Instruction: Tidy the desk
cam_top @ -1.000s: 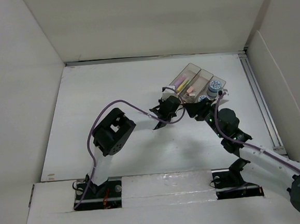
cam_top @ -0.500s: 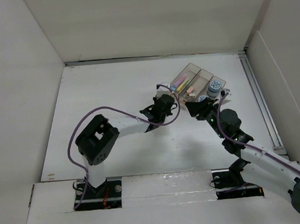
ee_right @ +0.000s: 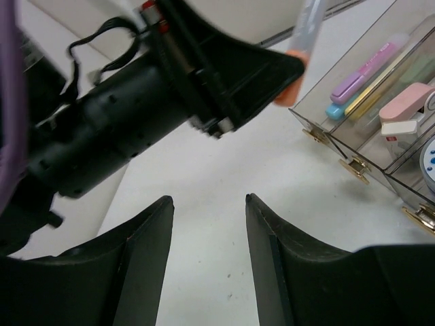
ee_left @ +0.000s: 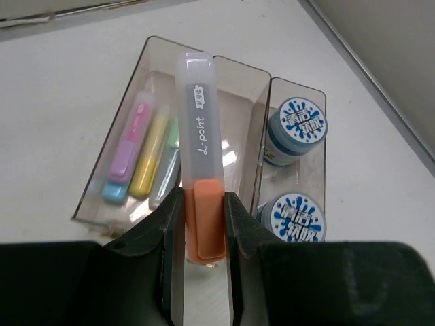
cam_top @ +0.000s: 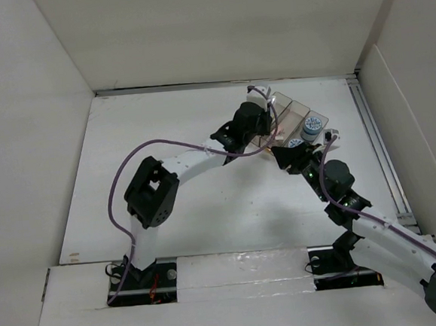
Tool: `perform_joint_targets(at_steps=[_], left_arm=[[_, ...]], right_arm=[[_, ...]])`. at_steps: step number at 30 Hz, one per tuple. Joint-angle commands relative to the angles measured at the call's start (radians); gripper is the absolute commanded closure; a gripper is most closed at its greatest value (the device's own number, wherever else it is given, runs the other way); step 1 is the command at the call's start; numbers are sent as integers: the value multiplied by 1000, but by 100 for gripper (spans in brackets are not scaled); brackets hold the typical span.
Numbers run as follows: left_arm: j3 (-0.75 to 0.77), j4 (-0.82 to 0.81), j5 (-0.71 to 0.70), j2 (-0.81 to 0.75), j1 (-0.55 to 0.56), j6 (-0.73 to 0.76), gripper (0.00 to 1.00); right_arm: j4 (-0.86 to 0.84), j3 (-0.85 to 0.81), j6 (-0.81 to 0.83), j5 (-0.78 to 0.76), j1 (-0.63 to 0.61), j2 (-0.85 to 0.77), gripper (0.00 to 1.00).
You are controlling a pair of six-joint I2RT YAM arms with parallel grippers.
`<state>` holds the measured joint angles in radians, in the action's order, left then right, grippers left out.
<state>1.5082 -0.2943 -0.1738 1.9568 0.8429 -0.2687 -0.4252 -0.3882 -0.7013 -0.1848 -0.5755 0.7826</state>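
Note:
My left gripper (ee_left: pixel 202 197) is shut on a slim pen-like stick (ee_left: pixel 198 136) with an orange lower end and a frosted cap marked "L-point". It hangs over the clear three-compartment tray (ee_left: pixel 153 51). Pink, yellow and green highlighters (ee_left: pixel 132 146) lie in the tray's left bay, and two blue-lidded jars (ee_left: pixel 295 125) stand in its right bay. From above, the left gripper (cam_top: pixel 268 129) is at the tray's (cam_top: pixel 297 110) near-left corner on the white desk (cam_top: pixel 163 137). My right gripper (cam_top: pixel 282 156) stands open and empty just in front of the tray, high over bare desk (ee_right: pixel 207 198).
A pink-and-white tape dispenser (ee_right: pixel 404 109) lies in the tray's middle bay. A metal rail (cam_top: pixel 374 135) runs along the desk's right edge. White wall panels close in the left, back and right sides. The left arm's purple cable (cam_top: pixel 163 143) loops over the desk's middle.
My left arm has swung from the desk's middle back and right to above the tray, carrying the orange-ended stick. The right arm has hardly moved.

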Motion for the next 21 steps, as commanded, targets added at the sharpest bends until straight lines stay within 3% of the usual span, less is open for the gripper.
perform_joint_targets(at_steps=[1,9,15,21], left_arm=[[150,82,112,89,-13,62,100],[308,104,247,215,-108,-3,100],[400,168,255,289,-117,25,99],[448,208,247,346,-117,59,91]], right_arm=[[-26,-14,-3,-27,-1,-37,48],[-29,3,-7,-39,-1,-78,48],[-33,8,-13,-33,-1,-75,48],[-41,9,-14,-39,-1,-65,48]])
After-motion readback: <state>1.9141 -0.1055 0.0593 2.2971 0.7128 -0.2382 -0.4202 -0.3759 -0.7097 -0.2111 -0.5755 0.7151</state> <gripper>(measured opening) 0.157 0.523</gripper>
